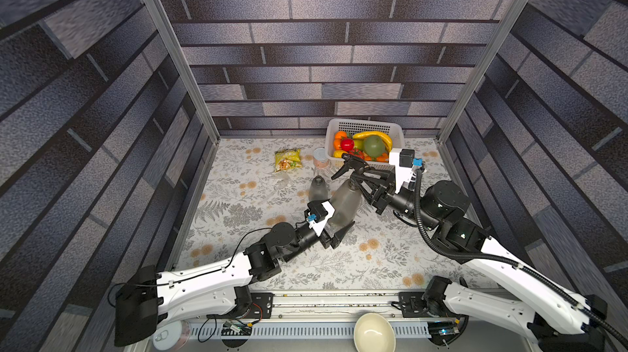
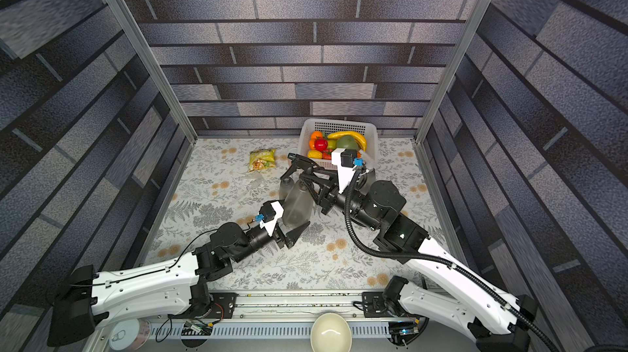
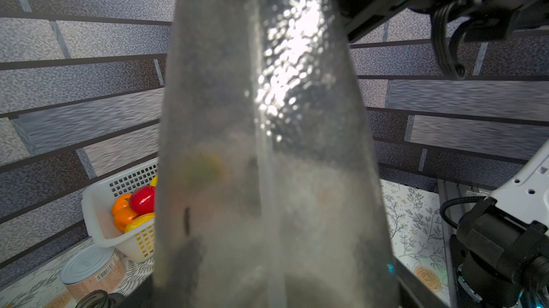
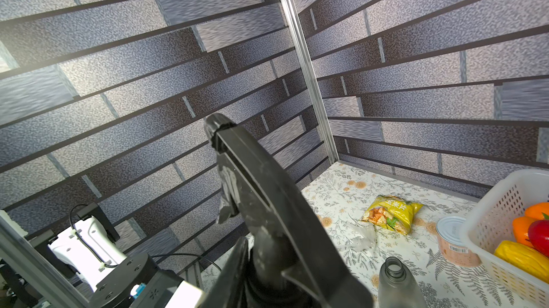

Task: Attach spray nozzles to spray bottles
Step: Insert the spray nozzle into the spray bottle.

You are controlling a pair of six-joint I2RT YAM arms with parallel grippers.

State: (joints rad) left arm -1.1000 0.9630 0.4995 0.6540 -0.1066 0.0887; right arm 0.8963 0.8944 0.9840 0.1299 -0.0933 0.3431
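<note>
A smoky, translucent plastic bottle (image 3: pixel 267 143) shows a pebbled, glinting skin; the black nozzle (image 4: pixel 267 202) is matt plastic, scuffed whitish. Just beside the white perforated plastic basket (image 1: pixel 365 127), a tin can (image 3: pixel 89 265) has a dull metal top; near it, a crinkled yellow snack bag (image 4: pixel 392 213) shines glossy. The fruit (image 1: pixel 373 145) inside looks waxy-smooth.

The only writing I could make out was on the crinkled yellow snack bag (image 4: pixel 391 213), which lay on the cloth some way off from the white slotted plastic basket (image 4: pixel 490 199). A row of Chinese characters near the bag's top edge looked like 玉米片. The short pinkish tin can (image 4: pixel 456 247), standing just beside that basket, carried a white barcode label on its side, with digits too small to read. Faint marks on the can's lid were illegible.
</note>
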